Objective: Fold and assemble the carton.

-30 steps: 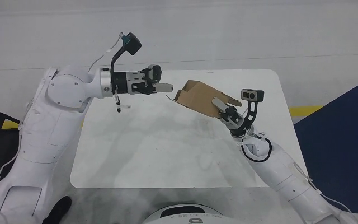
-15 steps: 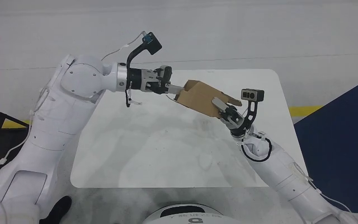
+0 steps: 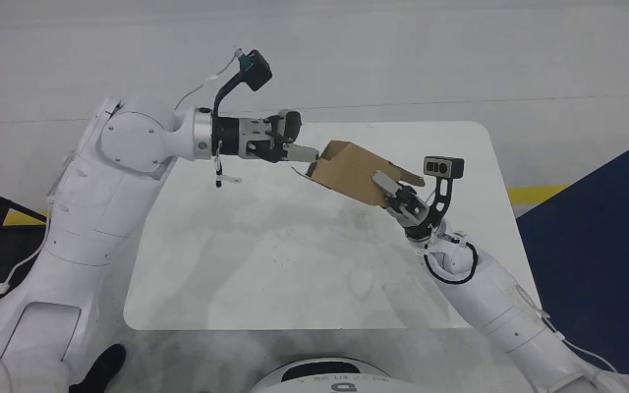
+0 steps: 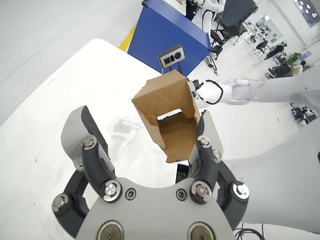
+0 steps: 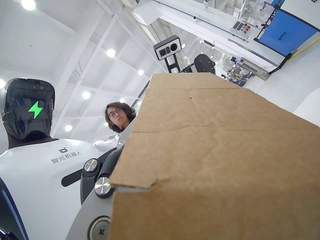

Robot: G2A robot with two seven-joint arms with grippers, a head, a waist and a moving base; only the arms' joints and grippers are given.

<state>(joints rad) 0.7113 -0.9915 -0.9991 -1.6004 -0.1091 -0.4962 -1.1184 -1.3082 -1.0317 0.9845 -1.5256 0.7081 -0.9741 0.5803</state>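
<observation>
Locate the carton (image 3: 354, 169) in the air above the table (image 3: 246, 275), over its far half and nearer the far right corner than the far left. It does not appear to touch the table.

Check the right gripper (image 3: 394, 192). It pinches the carton's wall at the end facing the table's right edge and, by judgement, carries the load alone.

Check the left gripper (image 4: 144, 119). Its jaws stand spread wide at the carton's opposite, open end. One of its fingers (image 4: 206, 138) touches the carton's side edge. The other stands well apart from the cardboard.

Assess progress as follows:
- The carton is already raised into a rectangular sleeve with its walls squared.
- The end facing the left gripper is open, and light shows through a gap at the far end, so judge neither end closed.
- A bottom flap (image 4: 178, 148) projects toward the left gripper, unfolded.

Remaining work, by judgement: fold the flaps at the open end inward, tuck them, then close the other end. Expect the thin walls to buckle under a hard push.
</observation>
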